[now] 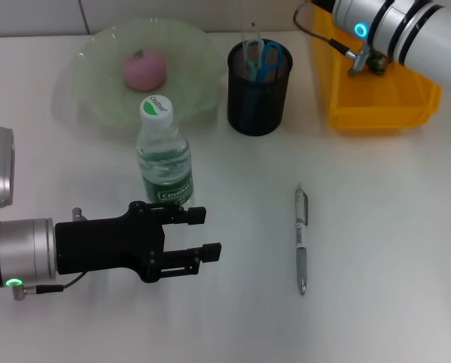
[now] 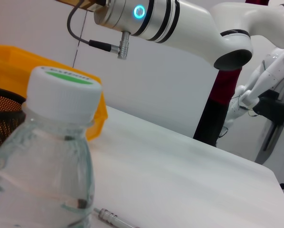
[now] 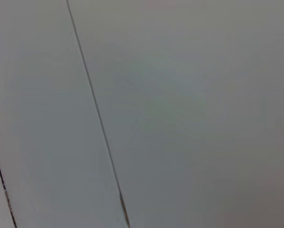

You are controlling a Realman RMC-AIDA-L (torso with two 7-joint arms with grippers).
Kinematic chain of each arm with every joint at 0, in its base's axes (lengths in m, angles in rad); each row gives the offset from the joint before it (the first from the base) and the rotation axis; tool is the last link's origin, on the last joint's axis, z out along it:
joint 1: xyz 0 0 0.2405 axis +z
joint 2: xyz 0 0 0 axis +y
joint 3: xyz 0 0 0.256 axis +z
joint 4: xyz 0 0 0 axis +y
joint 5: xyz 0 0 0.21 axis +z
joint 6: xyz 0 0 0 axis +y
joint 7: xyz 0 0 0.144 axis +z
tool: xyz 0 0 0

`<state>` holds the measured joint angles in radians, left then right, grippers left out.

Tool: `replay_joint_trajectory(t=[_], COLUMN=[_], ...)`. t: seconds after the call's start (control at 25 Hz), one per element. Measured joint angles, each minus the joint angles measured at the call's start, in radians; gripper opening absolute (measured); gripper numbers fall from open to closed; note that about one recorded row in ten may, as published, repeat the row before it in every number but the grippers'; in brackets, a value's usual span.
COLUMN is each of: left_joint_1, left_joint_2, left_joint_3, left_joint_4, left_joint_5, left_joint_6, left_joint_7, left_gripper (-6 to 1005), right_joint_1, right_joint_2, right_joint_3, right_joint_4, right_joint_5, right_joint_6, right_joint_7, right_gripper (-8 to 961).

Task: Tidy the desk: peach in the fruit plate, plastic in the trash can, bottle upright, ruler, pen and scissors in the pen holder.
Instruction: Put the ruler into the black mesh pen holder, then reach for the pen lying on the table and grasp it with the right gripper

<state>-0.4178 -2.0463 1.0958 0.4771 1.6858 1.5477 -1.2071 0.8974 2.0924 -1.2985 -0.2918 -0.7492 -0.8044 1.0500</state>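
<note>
Lower left, the left gripper (image 1: 202,233) is open, its 2 fingers apart just below the upright bottle (image 1: 165,155). Upper left, the peach (image 1: 143,69) sits in the plate (image 1: 97,76). Centre, scissors (image 1: 268,59) stand in the holder (image 1: 259,102); the pen (image 1: 301,238) lies lower right. The right arm (image 1: 395,30) is upper right over the yellow bin (image 1: 384,106); its gripper state I cannot tell.

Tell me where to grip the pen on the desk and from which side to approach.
Grip the pen mid-barrel, from straight above, fingers closing across its width. It lies flat on the table, lengthwise away from the robot, with bare space either side. The left gripper, open, is closest.
</note>
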Motion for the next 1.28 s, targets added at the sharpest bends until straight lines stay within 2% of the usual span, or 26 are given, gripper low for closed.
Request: replay_joint_trajectory(t=[0.24, 0.44, 0.64, 0.68, 0.72, 0.76, 0.8, 0.84, 0.88, 0.92, 0.96, 1.0, 1.04, 1.08, 1.12, 1.24, 1.28], left_joint_1=[0.0, 0.001, 0.001, 0.001, 0.001, 0.001, 0.001, 0.0, 0.0, 0.0, 0.0, -0.001, -0.001, -0.004, -0.004, -0.01, -0.014], left_joint_2=[0.0, 0.001, 0.003, 0.005, 0.005, 0.005, 0.005, 0.007, 0.009, 0.009, 0.009, 0.009, 0.01, 0.011, 0.011, 0.011, 0.011], left_joint_3=[0.0, -0.001, -0.001, -0.001, -0.001, -0.001, -0.001, -0.001, -0.001, -0.001, -0.001, -0.001, -0.001, -0.001, -0.001, -0.001, 0.0], left_joint_4=[0.0, 0.0, 0.0, 0.0, 0.0, 0.0, 0.0, 0.0, 0.0, 0.0, 0.0, 0.0, 0.0, 0.001, 0.001, 0.002, 0.004], left_joint_5=[0.0, 0.0, -0.001, -0.001, -0.001, -0.001, -0.001, 0.0, 0.0, 0.0, 0.0, 0.0, 0.0, 0.0, 0.0, 0.0, 0.0], left_joint_6=[0.0, 0.0, 0.001, 0.002, 0.002, 0.002, 0.002, 0.004, 0.008, 0.008, 0.01, 0.012, 0.013, 0.013, 0.013, 0.013, 0.014], left_joint_7=[0.0, 0.0, -0.001, -0.006, -0.006, -0.006, -0.008, -0.011, -0.012, -0.012, -0.013, -0.015, -0.019, -0.024, -0.024, -0.03, -0.039], left_gripper=[664, 664, 663, 663, 663, 663, 663, 663, 663, 663, 663, 663, 663, 663, 663, 663, 663], right_joint_1=[0.005, 0.005, -0.027, -0.068, -0.068, -0.133, -0.133, -0.163, -0.236, -0.236, -0.299, -0.299, -0.327, -0.365, -0.365, -0.383, -0.378], right_joint_2=[0.0, 0.0, -0.01, -0.017, -0.017, -0.026, -0.026, -0.031, -0.042, -0.042, -0.053, -0.053, -0.058, -0.064, -0.064, -0.065, -0.062], right_joint_3=[-0.009, -0.01, -0.012, -0.013, -0.013, -0.01, -0.01, -0.007, 0.0, 0.0, 0.019, 0.019, 0.041, 0.107, 0.107, 0.228, 0.275], right_joint_4=[-0.002, -0.004, -0.033, -0.091, -0.091, -0.19, -0.19, -0.239, -0.354, -0.354, -0.453, -0.453, -0.501, -0.589, -0.589, -0.729, -0.817], right_joint_5=[0.001, -0.001, -0.04, -0.115, -0.115, -0.231, -0.231, -0.286, -0.423, -0.423, -0.537, -0.537, -0.607, -0.754, -0.754, -1.013, -1.156], right_joint_6=[0.007, -0.004, -0.058, -0.092, -0.092, -0.135, -0.135, -0.157, -0.233, -0.233, -0.314, -0.314, -0.368, -0.478, -0.478, -0.658, -0.749], right_joint_7=[0.005, 0.008, 0.079, 0.164, 0.164, 0.268, 0.268, 0.311, 0.419, 0.419, 0.523, 0.523, 0.581, 0.689, 0.689, 0.851, 0.956], right_gripper=[389, 496, 535, 543, 549, 555, 560, 566, 572, 572, 572, 572, 572, 572, 572, 573, 573])
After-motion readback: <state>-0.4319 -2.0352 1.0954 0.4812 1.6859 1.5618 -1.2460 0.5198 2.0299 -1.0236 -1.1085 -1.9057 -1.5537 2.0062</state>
